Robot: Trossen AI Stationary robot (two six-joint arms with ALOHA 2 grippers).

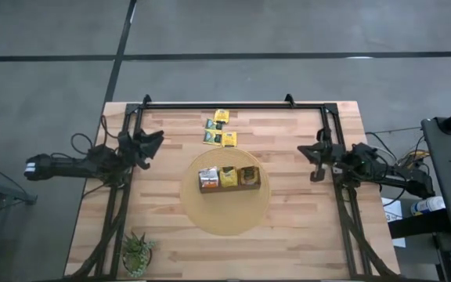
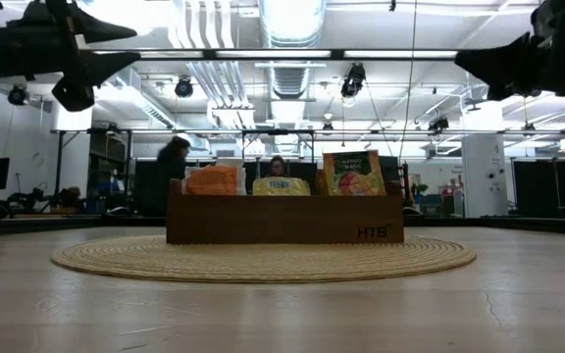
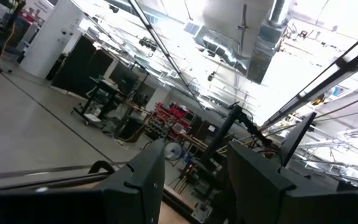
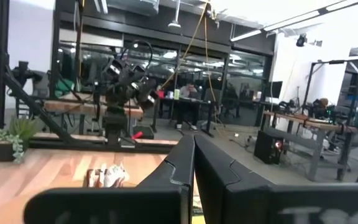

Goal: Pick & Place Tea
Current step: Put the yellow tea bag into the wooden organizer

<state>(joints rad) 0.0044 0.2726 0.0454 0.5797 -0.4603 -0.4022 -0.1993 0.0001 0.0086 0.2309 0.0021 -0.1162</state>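
Lying loose are 4 tea sachets [image 1: 220, 130]; left gripper [image 1: 153, 141] spread, right gripper [image 1: 307, 150] shut, risking knocking neighbours aside.

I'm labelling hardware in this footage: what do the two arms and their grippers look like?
Both arms are dark, nearly black, with loose black cables trailing near their bases. The left arm carries a white band near its outer end. The left gripper and right gripper have flat, angular dark fingers.

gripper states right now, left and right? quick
Left gripper: open, empty, raised over the table's left side.
Right gripper: shut, empty, raised over the table's right side.
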